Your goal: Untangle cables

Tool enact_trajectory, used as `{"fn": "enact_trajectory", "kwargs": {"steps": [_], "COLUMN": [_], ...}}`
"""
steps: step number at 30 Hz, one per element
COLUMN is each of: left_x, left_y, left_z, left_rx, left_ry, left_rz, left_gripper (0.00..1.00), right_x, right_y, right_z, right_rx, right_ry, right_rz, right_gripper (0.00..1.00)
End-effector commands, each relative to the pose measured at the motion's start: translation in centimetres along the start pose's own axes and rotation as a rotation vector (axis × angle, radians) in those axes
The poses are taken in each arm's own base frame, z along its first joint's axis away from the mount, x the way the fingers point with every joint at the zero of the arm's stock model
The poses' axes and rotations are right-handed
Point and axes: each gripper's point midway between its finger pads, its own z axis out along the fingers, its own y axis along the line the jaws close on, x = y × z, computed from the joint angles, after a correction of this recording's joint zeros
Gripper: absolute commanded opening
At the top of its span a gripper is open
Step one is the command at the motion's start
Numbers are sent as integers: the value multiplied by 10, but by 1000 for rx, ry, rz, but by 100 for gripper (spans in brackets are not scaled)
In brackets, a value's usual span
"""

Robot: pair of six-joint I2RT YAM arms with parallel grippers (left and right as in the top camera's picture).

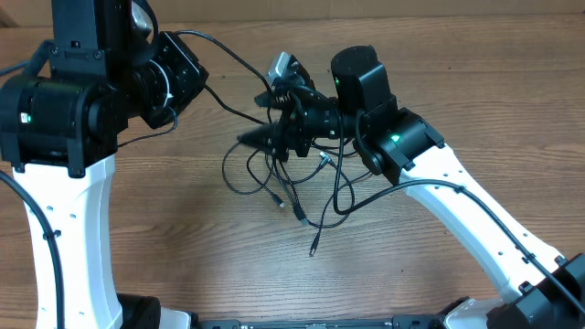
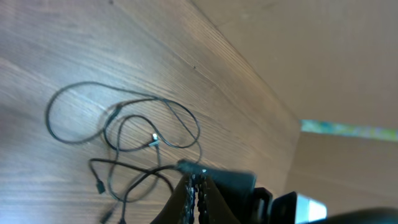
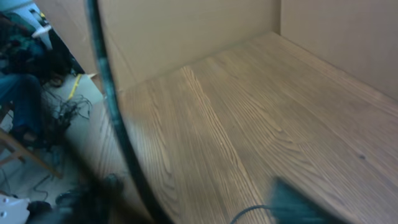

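wood-grain brown tabletop (image 1: pixel 183 247) fills the room's middle, with a white-and-black left arm (image 1: pixel 78 228) and a matching right arm (image 1: pixel 475 210) bent over it. the right gripper (image 1: pixel 253 139) points its dark tip over the tangle; i cannot tell whether it is wide or narrow. the left gripper (image 2: pixel 194 196) has its fingers pressed together. the thin black cables (image 2: pixel 48 117) lie looped mid-table under the right gripper, with a small silver-tipped plug (image 2: pixel 153 142) inside one loop.
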Motion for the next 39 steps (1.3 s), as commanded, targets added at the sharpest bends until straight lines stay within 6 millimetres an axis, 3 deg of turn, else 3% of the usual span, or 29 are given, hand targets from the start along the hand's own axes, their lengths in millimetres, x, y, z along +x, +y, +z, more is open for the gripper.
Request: {"fn": "enact_trajectory", "kwargs": {"steps": [1, 4, 7, 9, 12, 13, 14, 19, 22, 25, 26, 29, 32, 33, 34, 35, 36, 38, 39], "left_x": [2, 2, 2, 2, 8, 9, 11, 15, 15, 12, 8, 3, 2, 2, 2, 2, 2, 2, 2], "left_y": [-4, -4, -4, -4, 2, 3, 3, -2, -2, 2, 6, 11, 18, 19, 20, 20, 20, 20, 20], "left_z": [0, 0, 0, 0, 0, 0, 0, 0, 0, 0, 0, 0, 0, -1, -1, -1, -1, -1, -1], "left_rx": [15, 14, 14, 14, -12, -14, -11, 18, 20, -1, -22, -54, -89, -94, -96, -96, -96, -96, -96], "left_ry": [14, 14, 14, 15, 36, 44, 50, 76, 76, 58, 38, 7, -3, -2, 0, 0, 0, 0, 0], "left_rz": [-123, -123, -123, -122, -120, -101, -73, 36, 103, 131, 131, 132, 127, 126, 126, 126, 126, 126, 126], "left_gripper": [4, 4, 5, 16, 78, 93, 100, 100, 100, 100, 100, 100, 100, 99, 99, 100, 99, 100, 100], "right_x": [-3, -2, -1, 0, 1, 3, 4, 11, 17, 18, 17, 19, 35, 38, 50, 54, 69, 89, 107], "right_y": [-4, -5, -5, -5, -22, -32, -39, -79, -114, -154, -171, -201, -233, -237, -247, -250, -258, -265, -267], "right_z": [0, 0, 0, -1, -3, -6, -9, -33, -63, -107, -130, -177, -240, -251, -279, -289, -320, -359, -391], "right_rx": [39, 40, 39, 41, 129, 180, 217, 352, 456, 563, 613, 713, 851, 876, 948, 976, 1068, 1182, 1286], "right_ry": [0, 4, 7, 11, 12, 12, 12, 3, -11, -65, -103, -176, -223, -230, -240, -243, -247, -248, -247], "right_rz": [-7, -4, -1, 4, 78, 116, 142, 254, 323, 392, 443, 528, 592, 603, 637, 650, 692, 742, 788], "right_gripper": [18, 5, 4, 4, 4, 4, 4, 4, 4, 4, 4, 4, 4, 4, 4, 4, 4, 4, 4]}}
